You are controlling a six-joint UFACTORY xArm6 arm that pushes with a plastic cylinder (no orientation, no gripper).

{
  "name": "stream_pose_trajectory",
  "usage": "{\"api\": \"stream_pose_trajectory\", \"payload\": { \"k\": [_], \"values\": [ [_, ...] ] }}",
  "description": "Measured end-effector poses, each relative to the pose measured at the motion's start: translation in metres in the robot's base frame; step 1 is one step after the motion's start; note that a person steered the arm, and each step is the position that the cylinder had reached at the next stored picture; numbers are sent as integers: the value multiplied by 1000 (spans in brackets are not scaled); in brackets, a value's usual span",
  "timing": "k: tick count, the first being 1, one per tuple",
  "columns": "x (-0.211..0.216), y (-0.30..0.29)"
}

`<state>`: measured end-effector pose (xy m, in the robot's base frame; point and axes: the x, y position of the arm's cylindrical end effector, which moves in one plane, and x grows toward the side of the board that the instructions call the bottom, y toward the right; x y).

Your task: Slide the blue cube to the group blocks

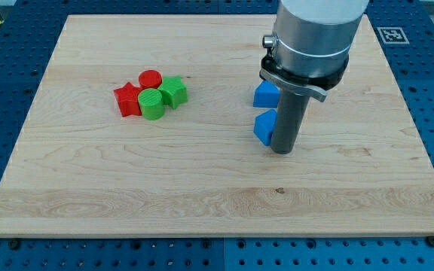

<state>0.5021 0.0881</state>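
Note:
My tip [281, 150] rests on the board right of centre. A blue block [263, 126] lies against the rod's left side, touching it or nearly so; its shape is partly hidden. A second blue block [265, 94], cube-like, sits just above it, partly behind the rod. The group lies at the view's left: a red star block [127, 98], a red cylinder [150, 78], a green cylinder [152, 104] and a green block [175, 92], all packed together.
The wooden board [202, 188] lies on a blue perforated table. The arm's wide grey body [312, 34] hangs over the board's upper right. A fiducial marker [392, 34] sits off the board at the view's top right.

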Motion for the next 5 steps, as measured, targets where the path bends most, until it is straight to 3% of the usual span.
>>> {"api": "stream_pose_trajectory", "payload": {
  "k": [2,4,5],
  "values": [
    [-2,-7],
    [8,-63],
    [7,-53]
  ]
}}
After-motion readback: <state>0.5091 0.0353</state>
